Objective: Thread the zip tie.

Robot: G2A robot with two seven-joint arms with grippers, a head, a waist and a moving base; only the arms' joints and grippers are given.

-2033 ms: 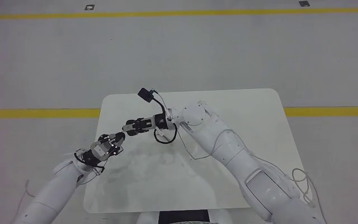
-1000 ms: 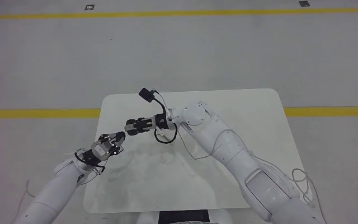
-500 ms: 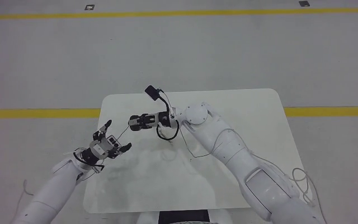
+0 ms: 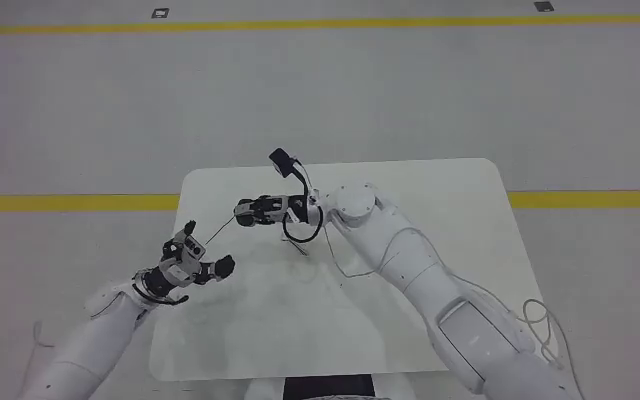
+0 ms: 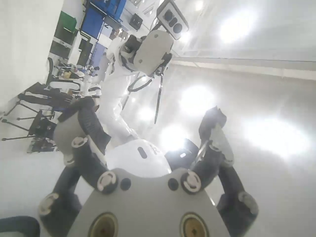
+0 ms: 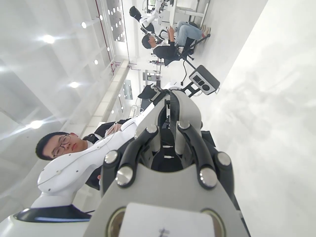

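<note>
While left fingers [image 4: 224,265] spread apart over table [image 4: 430,210], right fingers [image 4: 247,211] clamp zip tie [image 4: 218,231], right arm [image 4: 400,255] outstretched.

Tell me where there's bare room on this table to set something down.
Two bare patches on the table: the wide stretch right of the right arm, out to its far right corner, and the near middle between both arms. Crowded: the far left part, where the open left pincer and the right pincer, shut on the zip tie, face each other.
</note>
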